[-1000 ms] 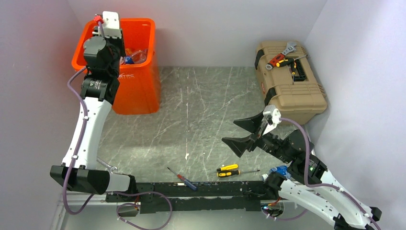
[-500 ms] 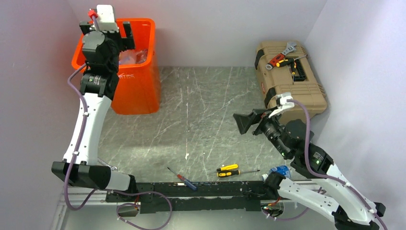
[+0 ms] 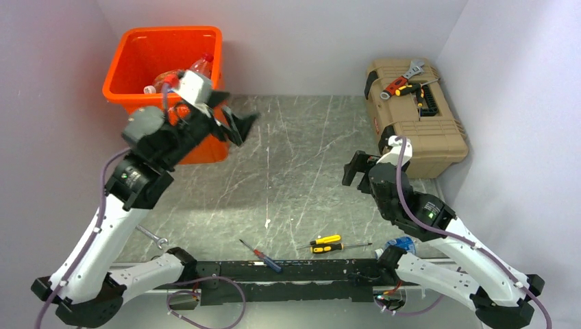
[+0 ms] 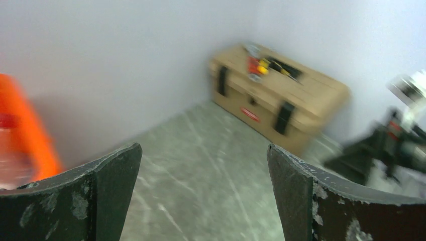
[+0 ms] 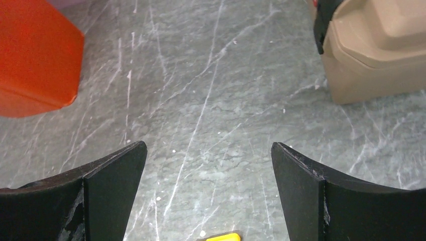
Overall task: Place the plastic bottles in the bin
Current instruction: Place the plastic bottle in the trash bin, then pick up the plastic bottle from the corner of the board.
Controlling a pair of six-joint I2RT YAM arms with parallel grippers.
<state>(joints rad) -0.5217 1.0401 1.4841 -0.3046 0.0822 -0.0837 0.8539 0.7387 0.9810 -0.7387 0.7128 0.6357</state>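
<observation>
Grey marbled bench point(image 3: 294, 157) carries the whole layout. At its far left corner stands the orange bin point(image 3: 171, 30), which holds several plastic bottles point(image 3: 199, 66); one red-capped neck shows near the rim. At far right, well apart from the bin, sits the tan toolbox point(image 3: 418, 116). Just beside the bin's front right corner hangs the left pincer point(image 3: 234, 122), jaws spread wide and empty. Near the toolbox, over bare bench, the right pincer point(image 3: 354, 169) is likewise spread and carries nothing. One blue-labelled bottle point(image 3: 399, 243) appears to lie at the near edge, beside the right arm's base and partly hidden by it. Just left of it lie the yellow-handled screwdrivers point(image 3: 327, 243).

Judged step: fetching that remaining bottle. The right arm is the nearer, but must fold back close to its own base. A good grasp would span the barrel across its width at mid-length, close only until firm so the thin wall does not buckle, and keep clear of the screwdrivers.
</observation>
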